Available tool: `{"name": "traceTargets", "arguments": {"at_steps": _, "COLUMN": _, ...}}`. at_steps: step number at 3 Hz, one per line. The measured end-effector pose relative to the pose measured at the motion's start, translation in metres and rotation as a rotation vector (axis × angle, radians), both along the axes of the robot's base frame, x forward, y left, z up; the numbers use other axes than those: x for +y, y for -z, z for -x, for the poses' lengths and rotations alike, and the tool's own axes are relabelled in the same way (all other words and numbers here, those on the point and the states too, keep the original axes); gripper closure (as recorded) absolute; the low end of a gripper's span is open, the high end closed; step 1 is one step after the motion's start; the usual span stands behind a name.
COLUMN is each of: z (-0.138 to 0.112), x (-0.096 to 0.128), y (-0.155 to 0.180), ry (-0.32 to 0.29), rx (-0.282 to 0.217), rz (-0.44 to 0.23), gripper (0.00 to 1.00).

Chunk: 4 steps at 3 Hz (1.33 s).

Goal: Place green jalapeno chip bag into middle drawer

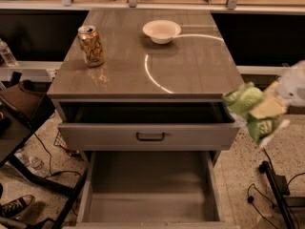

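Observation:
The green jalapeno chip bag [244, 105] is a crinkled light-green foil bag hanging in the air just off the cabinet's right front corner, beside the upper drawer's right end. My gripper [268, 108] is shut on the bag's right side, and the white arm [294, 86] enters from the right edge. The middle drawer [147, 187] is pulled out low at the front, wide and grey with a bare flat floor and low side walls. It lies below and to the left of the bag.
A golden soda can [91, 46] and a white bowl [161, 31] stand on the cabinet top [190, 66]. The upper drawer with a dark loop handle [150, 136] is partly open. A dark chair [24, 104] stands at left, and cables and a black stand [275, 190] are at right.

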<state>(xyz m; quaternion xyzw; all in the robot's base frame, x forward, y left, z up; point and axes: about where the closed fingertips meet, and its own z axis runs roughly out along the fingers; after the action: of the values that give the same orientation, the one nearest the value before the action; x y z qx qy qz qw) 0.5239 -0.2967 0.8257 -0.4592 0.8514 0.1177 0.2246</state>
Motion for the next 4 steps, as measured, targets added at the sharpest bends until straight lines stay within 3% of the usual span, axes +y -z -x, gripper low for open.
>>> {"name": "traceTargets", "arguments": {"at_steps": 1, "z": 0.073, "x": -0.072, "y": 0.022, "ry": 0.055, "rx": 0.03, "rz": -0.045, "gripper": 1.0}}
{"name": "traceTargets", "arguments": {"at_steps": 3, "z": 0.072, "x": -0.067, "y": 0.027, "ry": 0.063, "rx": 0.029, "rz": -0.036, "gripper": 1.0}}
{"name": "traceTargets", "arguments": {"at_steps": 4, "z": 0.093, "x": -0.056, "y": 0.039, "ry": 0.081, "rx": -0.043, "rz": -0.004, "gripper": 1.0}}
